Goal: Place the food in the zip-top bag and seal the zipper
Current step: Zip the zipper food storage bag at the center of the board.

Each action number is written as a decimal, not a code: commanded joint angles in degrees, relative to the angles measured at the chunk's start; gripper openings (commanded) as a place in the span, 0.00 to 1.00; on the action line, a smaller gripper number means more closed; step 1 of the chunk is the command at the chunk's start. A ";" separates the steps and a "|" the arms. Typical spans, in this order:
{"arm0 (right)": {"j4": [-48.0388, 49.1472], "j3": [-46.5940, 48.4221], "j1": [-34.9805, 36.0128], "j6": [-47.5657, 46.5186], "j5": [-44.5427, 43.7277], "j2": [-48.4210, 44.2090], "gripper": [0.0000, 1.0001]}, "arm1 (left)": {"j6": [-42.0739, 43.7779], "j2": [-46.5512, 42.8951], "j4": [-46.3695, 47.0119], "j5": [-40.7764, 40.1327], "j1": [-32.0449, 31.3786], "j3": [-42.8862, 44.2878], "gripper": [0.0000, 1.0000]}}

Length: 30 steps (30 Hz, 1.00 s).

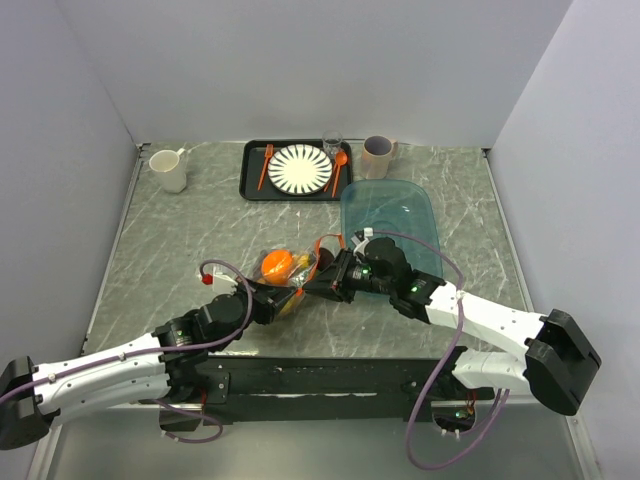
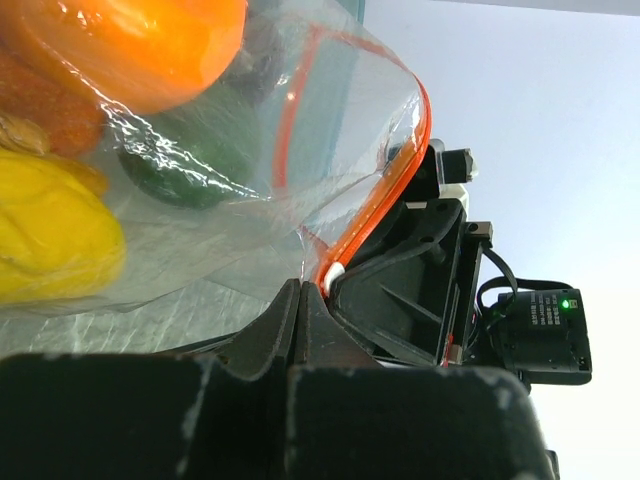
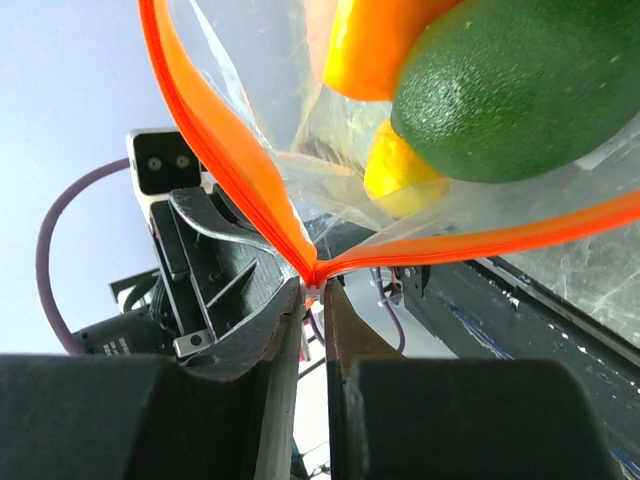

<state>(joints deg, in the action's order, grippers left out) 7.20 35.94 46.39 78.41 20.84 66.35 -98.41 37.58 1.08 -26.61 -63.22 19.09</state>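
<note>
The zip-top bag [image 1: 295, 272] lies mid-table, held between both grippers. Inside it are a round orange [image 1: 276, 263], a yellow piece [image 2: 50, 235] and a green piece [image 3: 530, 90]; dark purple pieces are not clearly visible. My left gripper [image 1: 289, 298] is shut on the bag's edge, right beside the zipper [image 2: 385, 195] and its white slider [image 2: 333, 272]. My right gripper [image 1: 318, 285] is shut on the zipper's end [image 3: 314, 283] at the slider. There the orange-red strip [image 3: 215, 140] splits into two separate lips. The two grippers face each other, almost touching.
A teal translucent tub [image 1: 392, 220] lies just behind my right arm. A black tray [image 1: 251, 190] at the back holds a striped plate [image 1: 301, 168], an orange fork [image 1: 265, 166] and an orange spoon [image 1: 339, 168]. A white mug [image 1: 169, 170] and a tan cup [image 1: 378, 156] stand at the back.
</note>
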 commanded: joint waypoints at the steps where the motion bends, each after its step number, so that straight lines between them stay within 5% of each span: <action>1: 3.52 -0.44 -2.09 0.25 -2.30 -1.92 0.04 | -0.03 -0.58 0.50 0.95 -0.24 -0.02 0.01; 30: -0.35 1.58 -5.87 -4.32 -0.89 -1.04 0.05 | -0.64 -11.83 -14.61 -2.92 -0.24 3.40 0.01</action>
<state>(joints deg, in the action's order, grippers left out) 6.76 35.88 42.83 75.94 22.44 66.32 -98.85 27.46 -9.69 -26.87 -63.29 19.44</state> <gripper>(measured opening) 0.175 0.013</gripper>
